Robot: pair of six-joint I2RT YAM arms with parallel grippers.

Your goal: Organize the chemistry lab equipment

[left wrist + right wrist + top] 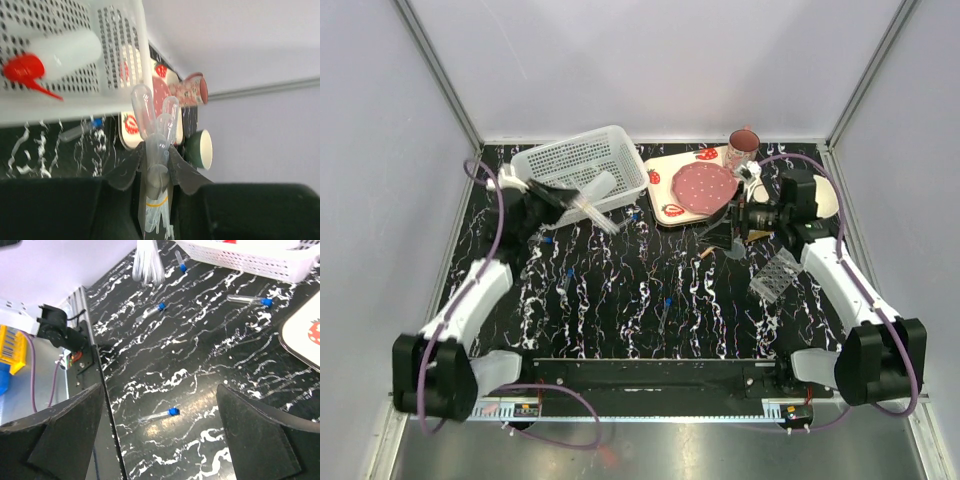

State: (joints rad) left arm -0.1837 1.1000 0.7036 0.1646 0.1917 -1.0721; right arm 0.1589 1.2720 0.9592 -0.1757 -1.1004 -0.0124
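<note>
Left end effector [157, 171] around half-hidden tubes [144, 107]

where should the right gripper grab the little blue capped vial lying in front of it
Grip the vial by its clear body, mid-length, from straight above: it lies flat on the table. The open right gripper lines up along its length, so a wrist turn to close across the narrow width would probably hold better.
</note>
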